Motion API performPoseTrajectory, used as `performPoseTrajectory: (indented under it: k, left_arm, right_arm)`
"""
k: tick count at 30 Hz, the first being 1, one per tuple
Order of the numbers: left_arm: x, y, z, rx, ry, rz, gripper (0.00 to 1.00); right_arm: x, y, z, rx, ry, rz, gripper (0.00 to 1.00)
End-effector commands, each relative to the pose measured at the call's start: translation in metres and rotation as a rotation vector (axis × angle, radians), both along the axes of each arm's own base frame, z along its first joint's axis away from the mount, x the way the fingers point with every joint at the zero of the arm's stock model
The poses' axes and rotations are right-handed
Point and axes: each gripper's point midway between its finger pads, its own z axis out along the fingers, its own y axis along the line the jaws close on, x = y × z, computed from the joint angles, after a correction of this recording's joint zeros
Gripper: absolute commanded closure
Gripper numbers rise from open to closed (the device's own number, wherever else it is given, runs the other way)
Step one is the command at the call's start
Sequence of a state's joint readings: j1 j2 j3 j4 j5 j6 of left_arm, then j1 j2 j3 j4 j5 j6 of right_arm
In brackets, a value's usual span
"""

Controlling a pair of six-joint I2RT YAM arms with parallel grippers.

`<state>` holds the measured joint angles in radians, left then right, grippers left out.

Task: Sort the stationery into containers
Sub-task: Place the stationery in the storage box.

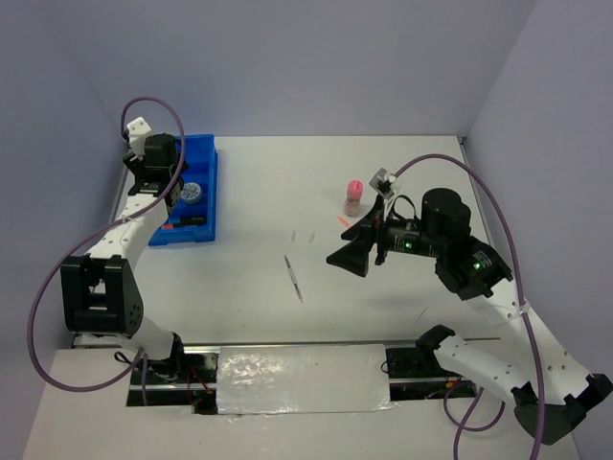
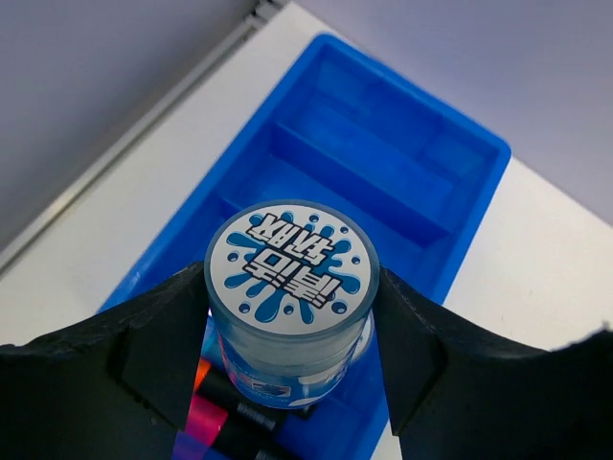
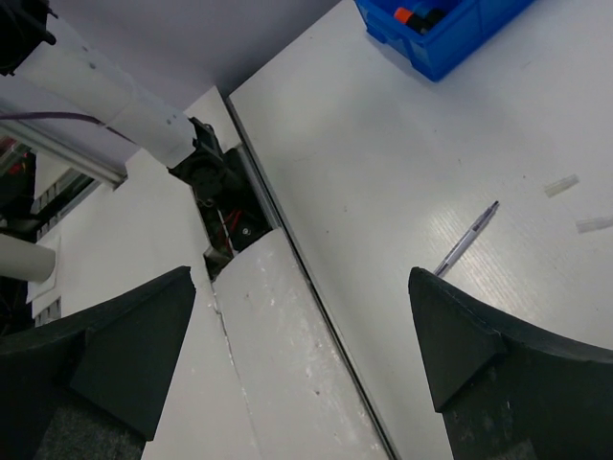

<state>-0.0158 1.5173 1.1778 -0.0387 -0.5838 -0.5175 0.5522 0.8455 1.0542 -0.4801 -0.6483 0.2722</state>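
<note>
Clamps the blue-white jar (image 2: 290, 271) in the left pincer (image 2: 292, 326) above the blue tray (image 2: 414, 96), arm (image 1: 129, 225) stretched forward; right pincer (image 3: 302, 283) apart over the table (image 3: 402, 172).

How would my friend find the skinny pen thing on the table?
Start at the white table and look to its middle, right of the blue tray. The pen lies there, long, thin and grey, unlike the two short pale stubs just beyond it.

We're seeing a bright blue tray (image 2: 383, 125), a jar with a lid splashed blue with lettering on white, a pink-capped tube (image 1: 354, 195), a grey pen (image 1: 292, 277), and a thin orange stick (image 1: 342, 222).
</note>
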Motion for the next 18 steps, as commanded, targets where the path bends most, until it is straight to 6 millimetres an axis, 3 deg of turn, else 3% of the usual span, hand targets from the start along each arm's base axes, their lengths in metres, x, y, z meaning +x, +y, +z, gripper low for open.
performPoseTrajectory:
  k: [1,7,8,10,18]
  left_arm:
    - [0.017,0.018,0.046,0.063,-0.182,0.091,1.0]
    - [0.019,0.022,0.028,0.062,-0.182,0.095,1.0]
    - [0.015,0.033,0.022,0.067,-0.172,0.116,1.0]
    - [0.016,0.036,0.019,0.068,-0.185,0.11,1.0]
    - [0.019,0.04,-0.008,0.074,-0.166,0.084,1.0]
  right_arm:
    - [-0.006,0.001,0.0,0.006,-0.011,0.032,0.0]
    - [-0.007,0.006,-0.006,-0.022,0.004,0.086,0.0]
    - [-0.006,0.007,-0.007,-0.028,0.001,0.091,0.0]
    - [-0.004,0.009,-0.008,-0.041,0.004,0.099,0.0]
    - [-0.001,0.01,-0.014,-0.063,0.022,0.108,0.0]
